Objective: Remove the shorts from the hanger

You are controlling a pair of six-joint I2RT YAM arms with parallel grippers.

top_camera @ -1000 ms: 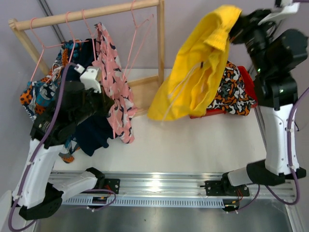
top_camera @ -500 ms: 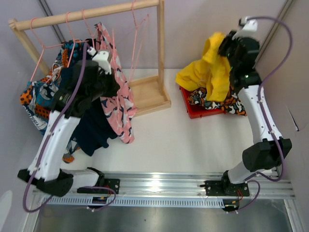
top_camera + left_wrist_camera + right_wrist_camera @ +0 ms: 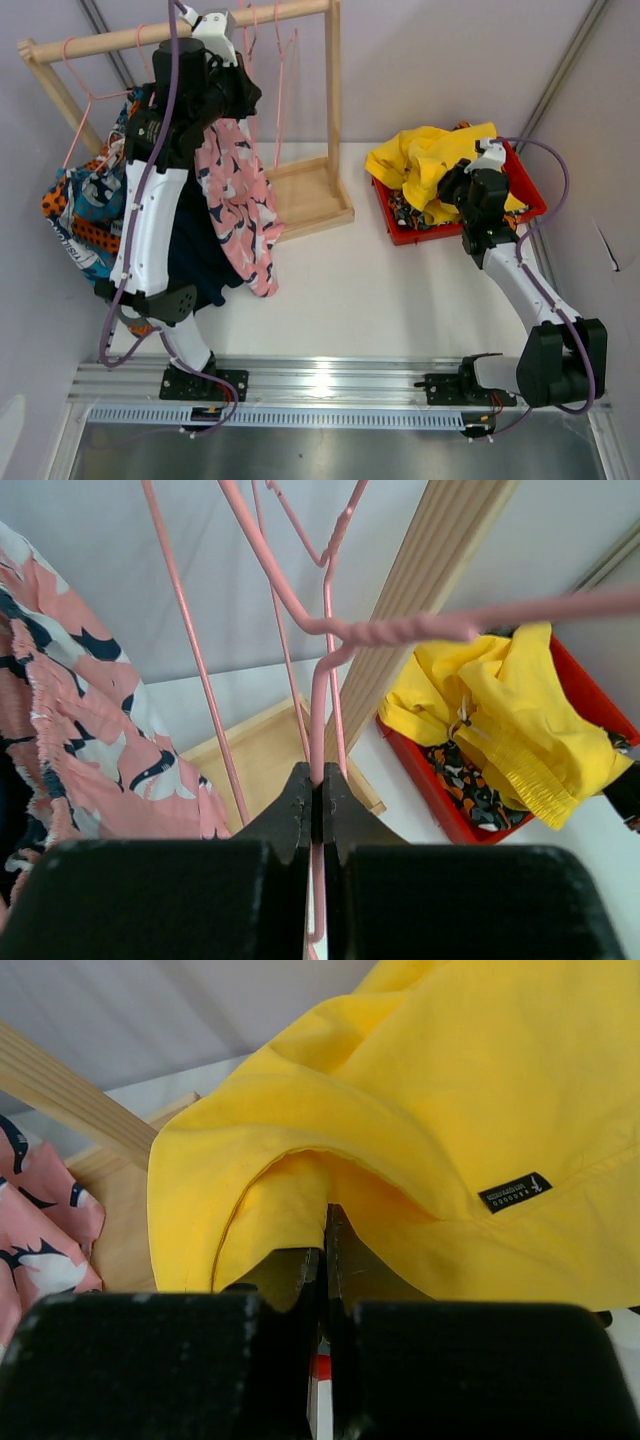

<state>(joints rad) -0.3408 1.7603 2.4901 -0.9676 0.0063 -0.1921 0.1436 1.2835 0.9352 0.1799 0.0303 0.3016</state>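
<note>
Left claw [image 3: 316, 783] clenched on hanger [image 3: 322, 680] at rack [image 3: 100, 40], 11 o'clock. Right claw [image 3: 325, 1232] clenched on yellow shorts [image 3: 450, 1110], lying in bin [image 3: 420, 236] at 2 o'clock. Pink shorts [image 3: 240, 200] hang at rack.

A robotics lab cell is suggested: a white table [image 3: 400, 300] is enclosed by grey panels [image 3: 440, 60], an aluminium rail [image 3: 330, 378] is bolted at 6 o'clock, a wooden rack [image 3: 332, 90] staged at 11 o'clock

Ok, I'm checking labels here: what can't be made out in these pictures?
- Navy shorts: top view, mostly behind the left arm.
- Patterned shorts in the red bin: top view, largely under the yellow shorts.
- Grip of the left gripper on the pink hanger: top view, tips lost against its dark wrist.
</note>
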